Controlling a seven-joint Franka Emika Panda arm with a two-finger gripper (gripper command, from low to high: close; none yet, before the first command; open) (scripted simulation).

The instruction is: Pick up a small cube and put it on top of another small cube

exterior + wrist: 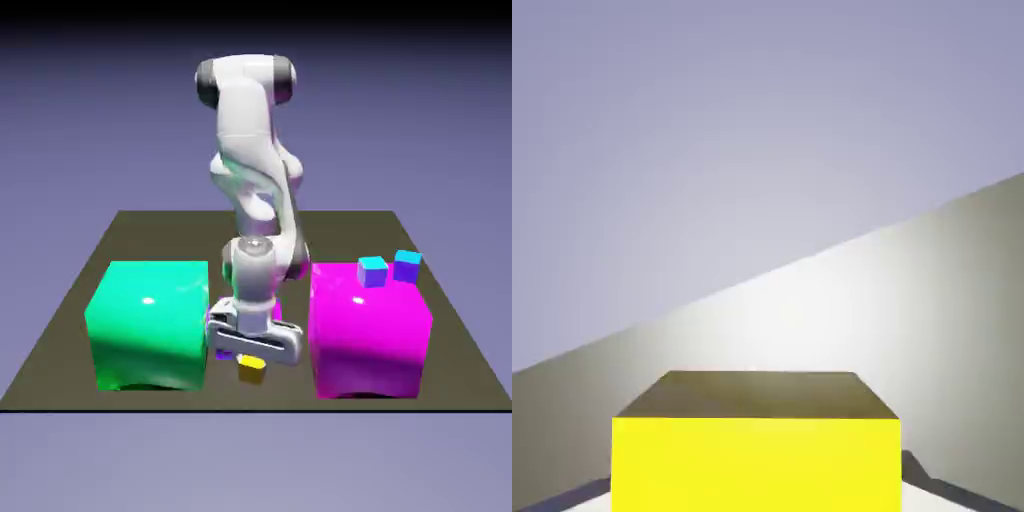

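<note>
- small yellow cube [252, 370], nearest the camera in the exterior view; bright yellow top, darker golden-brown side; it sits between the two big cubes, directly under the hand
- hand [252, 362], closed on the small yellow cube; in the hand view the cube shows large between the finger tips, a bright yellow face with a dull brownish face beyond it; the fingers are mostly hidden; the hand's wide body slopes down toward the exterior view's right
- small purple piece [223, 354], partly hidden behind the hand, just beside the yellow cube on the exterior view's left; shape unclear
- big green cube [150, 325], exterior view's left; big magenta cube [368, 330], exterior view's right; both on the counter [55, 385], the hand between them
- magenta bit [278, 312], seen behind the hand; mostly covered
- small cyan cube [373, 272], at the magenta cube's top; small blue cube [407, 267] with a cyan top, farther back and to the exterior view's right
- white arm [250, 110], rising behind the hand; blue-violet backdrop beyond
</note>
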